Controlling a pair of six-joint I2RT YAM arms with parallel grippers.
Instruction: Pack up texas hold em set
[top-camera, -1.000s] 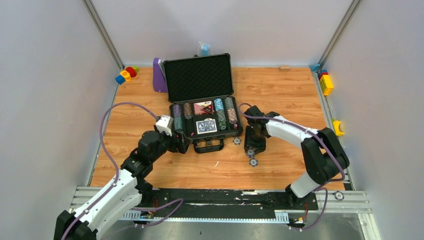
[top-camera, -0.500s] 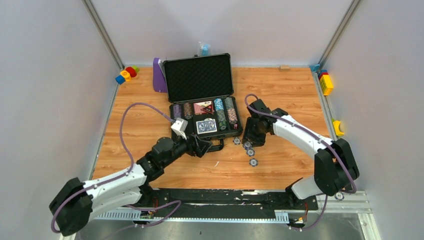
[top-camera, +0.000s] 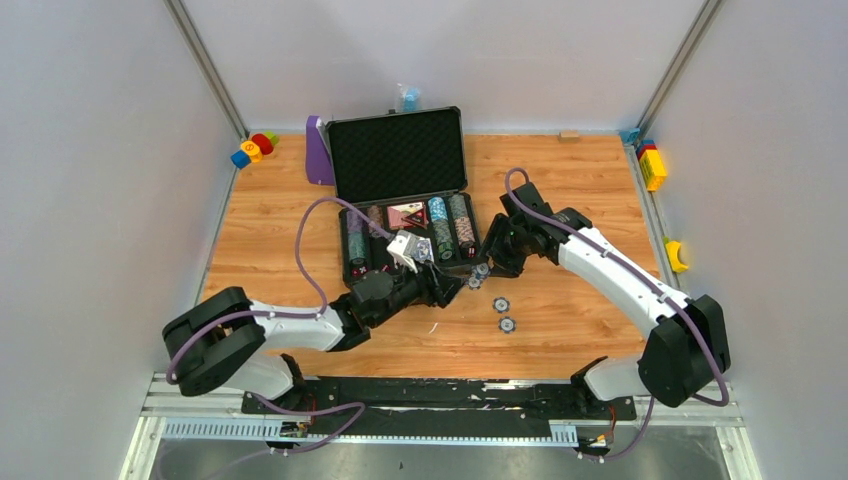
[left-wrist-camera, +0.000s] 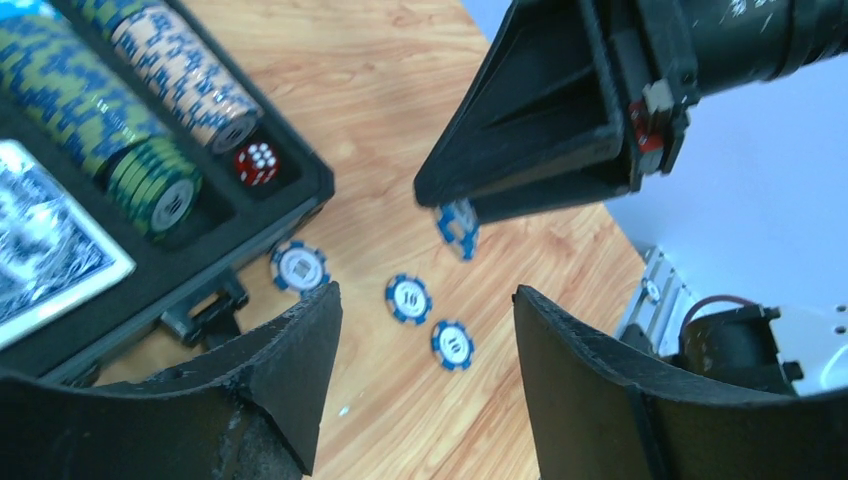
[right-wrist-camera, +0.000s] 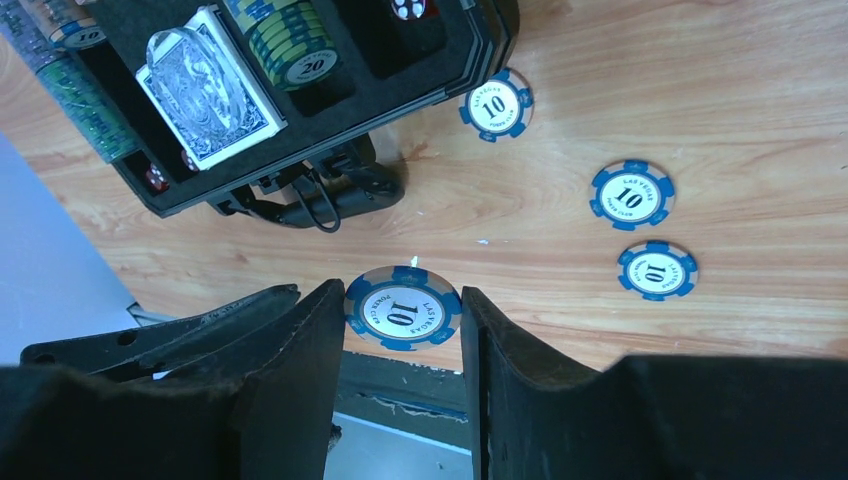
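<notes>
Right jaws pinch a blue 10 chip (right-wrist-camera: 403, 308) beside the open briefcase (top-camera: 398, 155), left jaws gape empty over three loose chips (right-wrist-camera: 631, 195), best pass it to the open left jaws.

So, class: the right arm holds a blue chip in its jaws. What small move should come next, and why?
Probably hand the blue chip over to the open left gripper: the right gripper grips it, and three loose chips lie outside.
</notes>
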